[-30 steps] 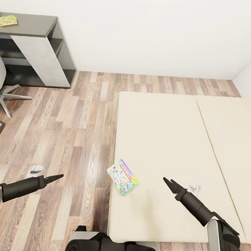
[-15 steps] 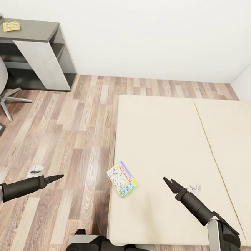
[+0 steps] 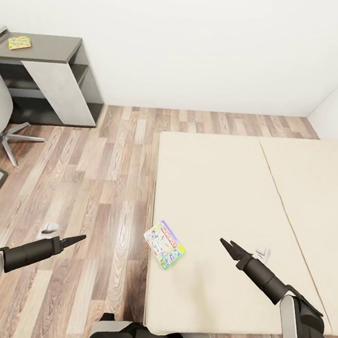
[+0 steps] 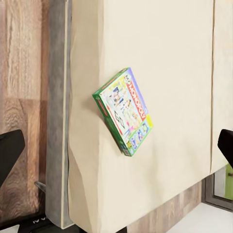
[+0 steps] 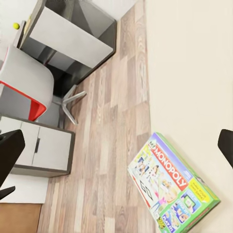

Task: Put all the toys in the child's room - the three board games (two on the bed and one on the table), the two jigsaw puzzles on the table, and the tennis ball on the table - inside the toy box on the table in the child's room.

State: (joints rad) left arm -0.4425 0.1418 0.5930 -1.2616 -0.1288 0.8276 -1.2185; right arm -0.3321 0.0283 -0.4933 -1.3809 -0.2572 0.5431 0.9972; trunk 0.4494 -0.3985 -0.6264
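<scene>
- Looking down from the head camera, you have the bed (image 3: pixel 227 206) ahead and to the right, its two beige pads meeting along a seam that runs away from you.
- One board game (image 3: pixel 164 244), the white-and-green box printed "MONOPOLY", lies flat on the left pad near that pad's left edge, turned at an angle to it. You see the same box in the left wrist view (image 4: pixel 124 110) and in the right wrist view (image 5: pixel 170 187).
- Your left gripper (image 3: pixel 73 240) hangs over the wooden floor (image 3: pixel 100 182), left of the bed and apart from the box. In the head view its tips come to one dark point, yet the left wrist view shows a dark finger (image 4: pixel 9 150) at each side of the picture, so the claw reads as released and holds nothing.
- Your right gripper (image 3: pixel 228 246) hangs above the left pad, right of the box and not touching it. The right wrist view likewise shows a finger (image 5: pixel 8 150) at each edge, spread wide and empty.
- At the far left stands the table (image 3: pixel 46 47), with its dark grey side section and white panel against the wall. A small yellow and green box (image 3: pixel 19 42) lies on that dark top.
- A grey chair with a red patch (image 5: pixel 24 90) stands in front of the table, and a small yellow-green ball (image 5: pixel 16 25) sits on the pale top in the right wrist view.
</scene>
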